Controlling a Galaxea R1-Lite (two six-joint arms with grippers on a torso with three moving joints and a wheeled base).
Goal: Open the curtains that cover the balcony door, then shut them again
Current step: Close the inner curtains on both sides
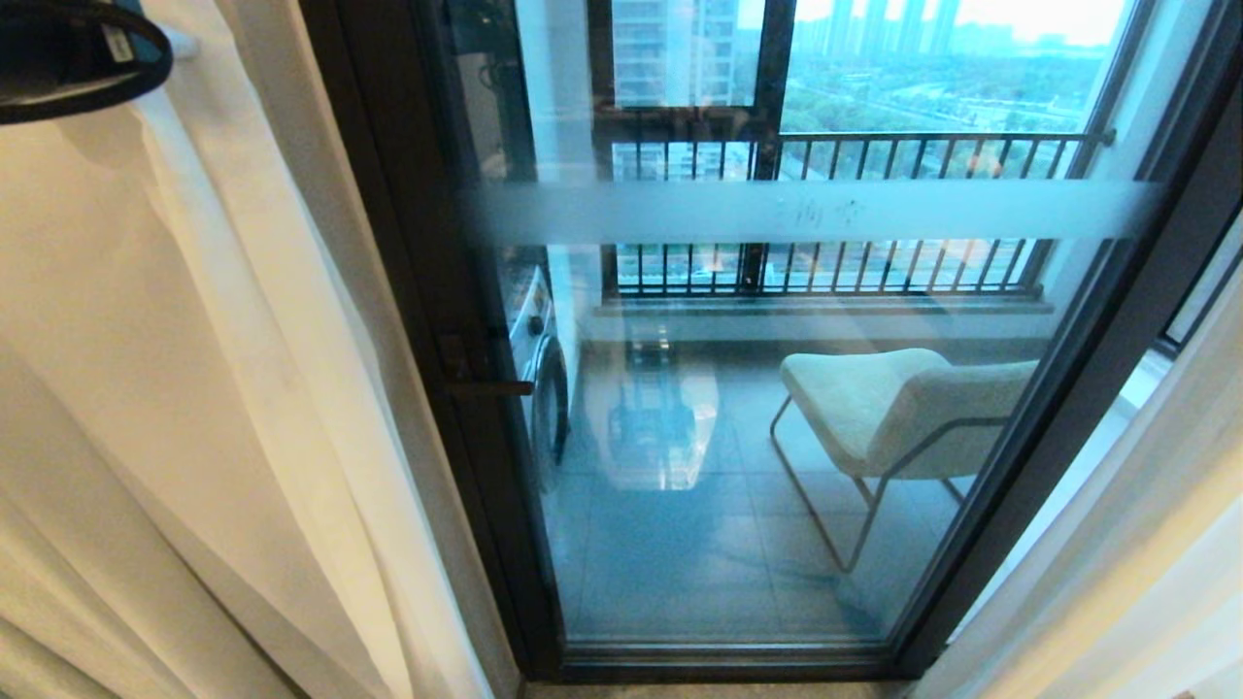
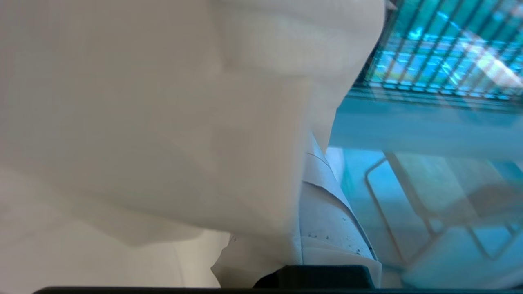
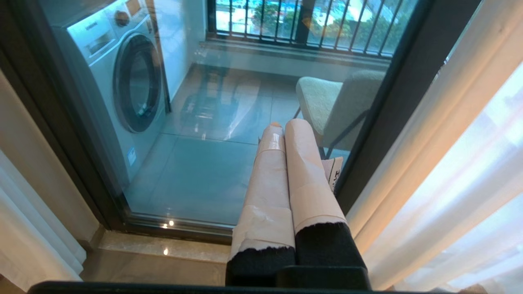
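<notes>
The curtains are drawn apart: a cream panel (image 1: 194, 388) hangs at the left and another (image 1: 1146, 544) at the right. Between them the balcony door (image 1: 408, 291) shows, black-framed glass with a frosted band (image 1: 777, 214). My left arm (image 1: 58, 58) is raised at the top left, against the left panel. In the left wrist view, curtain fabric (image 2: 143, 122) drapes over my left gripper (image 2: 306, 143), which is shut on a fold; one taped finger (image 2: 331, 212) shows. My right gripper (image 3: 284, 124) is held up about level before the door's right part, shut and empty.
Behind the glass stand a washing machine (image 3: 122, 81) at the left, a pale chair (image 1: 893, 408) with a thin metal frame, and a black railing (image 1: 825, 146). A door handle (image 1: 486, 388) sticks out of the left frame. A stone threshold (image 3: 163, 253) runs below the door.
</notes>
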